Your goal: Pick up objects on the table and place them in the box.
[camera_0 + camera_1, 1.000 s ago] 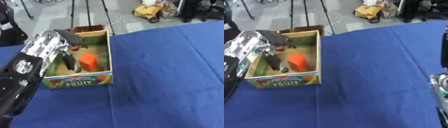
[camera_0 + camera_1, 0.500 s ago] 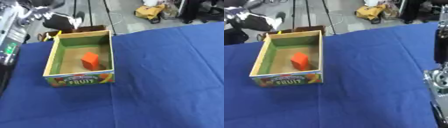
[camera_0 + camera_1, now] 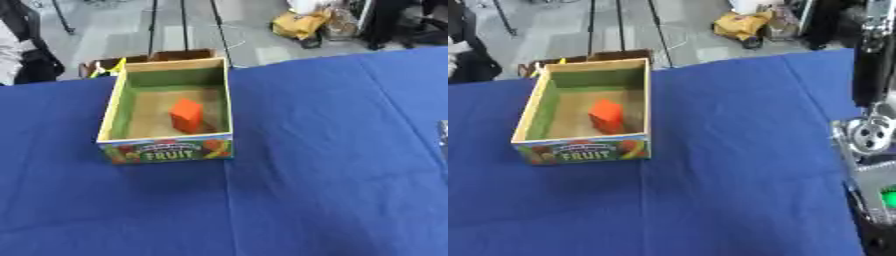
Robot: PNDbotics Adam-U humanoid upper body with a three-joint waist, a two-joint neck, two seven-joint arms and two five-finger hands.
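An orange block (image 3: 186, 115) lies inside the open box (image 3: 117, 105), near its middle and a little toward the right wall. The box, printed FRUIT on its front, stands on the blue-covered bench (image 3: 324, 165). Well to the right of the box, the right arm (image 3: 871, 135) shows at the right eye view's edge; its hand is only partly in view, so its state cannot be told.
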